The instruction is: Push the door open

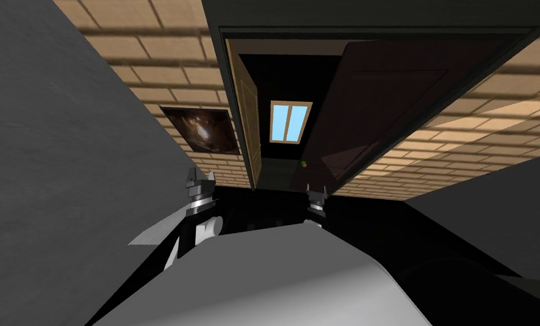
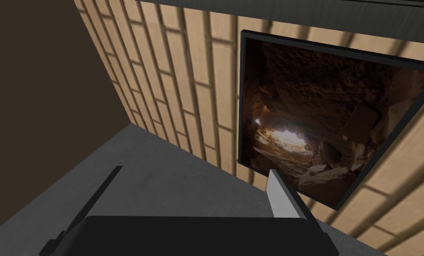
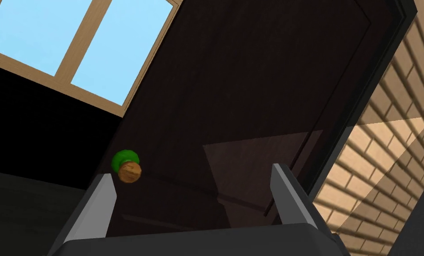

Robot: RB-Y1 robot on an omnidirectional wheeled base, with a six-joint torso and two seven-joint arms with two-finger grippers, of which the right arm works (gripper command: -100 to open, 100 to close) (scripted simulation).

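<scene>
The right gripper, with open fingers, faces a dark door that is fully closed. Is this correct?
No. The door stands partly open: the head view shows a window past its edge. The right gripper does face it, fingers open.

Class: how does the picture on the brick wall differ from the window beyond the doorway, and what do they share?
The picture has a thin dark frame; the window, a tan one. The picture shows a brown cave; the window, two light blue panes. The picture hangs on the brick wall beside the doorway; the window lies beyond it. Both are framed rectangles.
</scene>
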